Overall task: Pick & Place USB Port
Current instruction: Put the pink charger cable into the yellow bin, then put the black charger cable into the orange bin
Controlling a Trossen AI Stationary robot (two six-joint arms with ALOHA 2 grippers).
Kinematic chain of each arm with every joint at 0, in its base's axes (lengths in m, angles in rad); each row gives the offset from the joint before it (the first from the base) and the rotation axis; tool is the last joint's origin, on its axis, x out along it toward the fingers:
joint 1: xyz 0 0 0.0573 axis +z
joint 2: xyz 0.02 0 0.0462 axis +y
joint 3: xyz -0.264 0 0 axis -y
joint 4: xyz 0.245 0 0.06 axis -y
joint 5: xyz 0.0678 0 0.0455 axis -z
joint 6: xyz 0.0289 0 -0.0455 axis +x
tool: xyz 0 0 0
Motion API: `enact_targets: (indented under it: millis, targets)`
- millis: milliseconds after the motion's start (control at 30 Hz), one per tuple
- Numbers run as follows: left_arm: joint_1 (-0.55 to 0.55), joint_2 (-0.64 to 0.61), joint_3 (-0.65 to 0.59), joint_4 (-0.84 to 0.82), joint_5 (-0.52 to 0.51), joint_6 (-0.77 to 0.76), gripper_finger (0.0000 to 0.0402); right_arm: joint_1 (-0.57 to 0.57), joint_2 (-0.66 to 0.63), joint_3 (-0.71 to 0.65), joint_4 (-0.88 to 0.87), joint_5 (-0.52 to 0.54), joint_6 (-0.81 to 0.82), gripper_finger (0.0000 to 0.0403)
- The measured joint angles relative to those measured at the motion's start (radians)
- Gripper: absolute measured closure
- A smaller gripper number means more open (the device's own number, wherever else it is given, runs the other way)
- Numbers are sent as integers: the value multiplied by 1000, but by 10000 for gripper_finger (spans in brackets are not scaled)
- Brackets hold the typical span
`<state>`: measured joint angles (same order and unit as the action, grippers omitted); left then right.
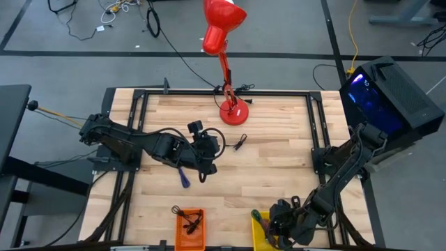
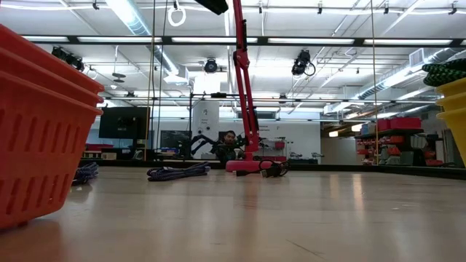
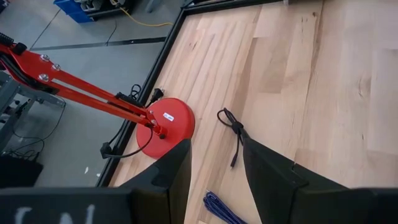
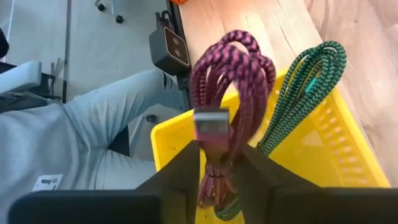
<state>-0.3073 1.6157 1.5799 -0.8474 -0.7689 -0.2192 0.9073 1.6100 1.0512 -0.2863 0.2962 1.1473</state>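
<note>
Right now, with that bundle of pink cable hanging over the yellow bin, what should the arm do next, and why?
Probably spread the right tool wider and let go. The coiled pink braided USB cable hangs between its fingers directly above the yellow plastic basket, where a green braided cable already rests, so it should drop inside.

Overhead, table-level and left wrist views share the red lamp [image 1: 224, 42].
</note>
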Motion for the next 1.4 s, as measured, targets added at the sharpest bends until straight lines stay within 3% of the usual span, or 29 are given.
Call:
enact_targets:
  millis: [233,600,733,833,967,1100,1400]
  targets:
    - [0,0,0,-3,0,1,250,0,0,0,-34,2,-5,284]
    - [0,0,0,-4,0,2,250,-1,-1,0,-245,93,10,298]
    - [0,0,0,-9,0,-3,250,8,-11,-1,-494,100,163,302]
    - [0,0,0,-20,0,-6,250,25,-41,-1,-587,133,227,303]
    - [0,0,0,-31,14,-12,250,55,-87,-1,-656,123,292,303]
    - [0,0,0,-53,14,-31,250,109,-96,-1,-733,44,434,303]
    - [0,0,0,-68,14,-33,250,219,-89,-10,-717,-62,681,303]
